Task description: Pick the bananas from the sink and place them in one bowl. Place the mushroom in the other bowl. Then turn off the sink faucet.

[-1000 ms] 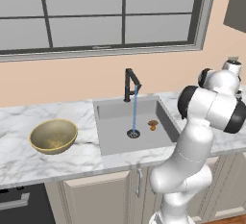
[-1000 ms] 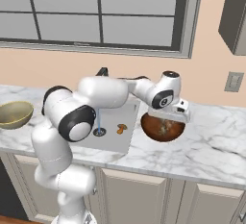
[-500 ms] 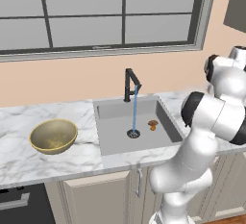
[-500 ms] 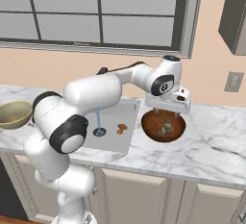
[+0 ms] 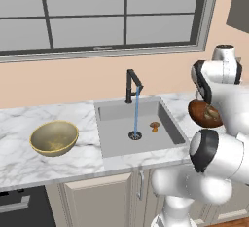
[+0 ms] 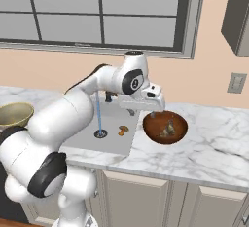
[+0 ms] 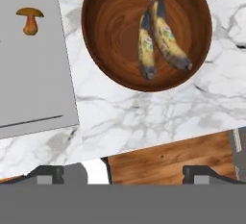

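**Bananas delivered; mushroom and faucet remain**

The bananas (image 7: pixel 156 35) lie side by side inside the dark reddish-brown bowl (image 7: pixel 105 50), close together at the stem ends and spreading apart below, with the dark tips toward the bowl's lower right in the hand view. You can see the same bowl (image 6: pixel 165 126) on the marble counter (image 6: pixel 214 143) just right of the sink (image 6: pixel 82 141).

Compare the earlier right base pictures: a second ago the hand was low over this bowl; now the gripper (image 6: pixel 146 105) has risen and sits above the bowl's left rim, clear of the fruit. The fingertips (image 7: pixel 48 174) rise far apart at the bottom of the hand view with nothing between them, so read the claw as wide and empty. Judge the first step as done.

The mushroom (image 7: pixel 30 18) stands on the sink floor, near the drain and well apart from the bowl. Your next target is there.

The yellow-olive bowl (image 5: pixel 53 137) waits on the counter left of the sink, holding nothing visible. Expect a long carry across the basin.

The sink faucet (image 5: pixel 132 85) runs a thin blue stream (image 5: pixel 136 111) into the drain; shutting it off comes last.
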Controlling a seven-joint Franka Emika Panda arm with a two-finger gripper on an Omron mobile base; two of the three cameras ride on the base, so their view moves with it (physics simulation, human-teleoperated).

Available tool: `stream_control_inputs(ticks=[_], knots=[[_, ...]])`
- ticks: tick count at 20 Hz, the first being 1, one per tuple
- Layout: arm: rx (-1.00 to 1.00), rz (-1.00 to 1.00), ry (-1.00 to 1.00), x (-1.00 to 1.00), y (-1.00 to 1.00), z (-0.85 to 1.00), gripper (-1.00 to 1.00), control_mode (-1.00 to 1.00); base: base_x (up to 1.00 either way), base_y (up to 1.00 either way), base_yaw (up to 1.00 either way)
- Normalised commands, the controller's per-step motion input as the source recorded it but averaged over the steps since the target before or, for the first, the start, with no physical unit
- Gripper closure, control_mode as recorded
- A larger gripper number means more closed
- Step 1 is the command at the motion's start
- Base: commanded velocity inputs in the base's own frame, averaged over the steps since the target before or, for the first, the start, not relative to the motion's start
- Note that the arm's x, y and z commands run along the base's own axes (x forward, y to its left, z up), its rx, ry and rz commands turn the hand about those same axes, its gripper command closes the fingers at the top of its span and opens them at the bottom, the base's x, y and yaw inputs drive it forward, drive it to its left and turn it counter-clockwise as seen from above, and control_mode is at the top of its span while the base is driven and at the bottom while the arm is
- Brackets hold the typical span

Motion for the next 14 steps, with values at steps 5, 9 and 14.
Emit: stream_control_inputs(ticks=[5,9,14], knots=[[-0.07,0.00,0.00,-0.31,0.93,0.04,-1.00,-1.00,0.00,0.00,0.00],[0.00,0.00,-0.02,-0.14,0.83,0.09,-1.00,-1.00,0.00,0.00,0.00],[0.02,-0.02,-0.16,-0.01,0.78,0.01,-1.00,-1.00,0.00,0.00,0.00]])
